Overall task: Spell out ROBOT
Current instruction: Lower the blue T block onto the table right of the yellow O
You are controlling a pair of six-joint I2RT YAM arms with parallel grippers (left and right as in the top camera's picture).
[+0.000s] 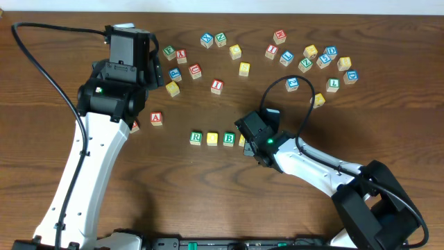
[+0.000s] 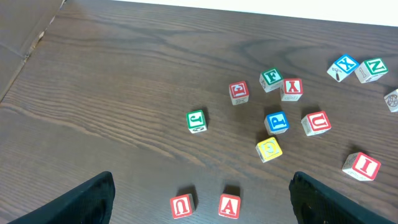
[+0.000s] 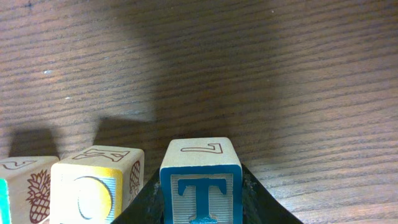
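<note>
Right gripper point(image 3: 202, 205) clamps T cube point(image 3: 200, 163) just beside yellow-faced cube point(image 3: 96, 186), apparently to finish ROBOT; left gripper point(image 2: 205, 202) spread, empty.

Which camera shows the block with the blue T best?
The right wrist view: the T block sits big and close, its letter facing the camera. From overhead the right gripper hides it. The left wrist view does not show it.
</note>
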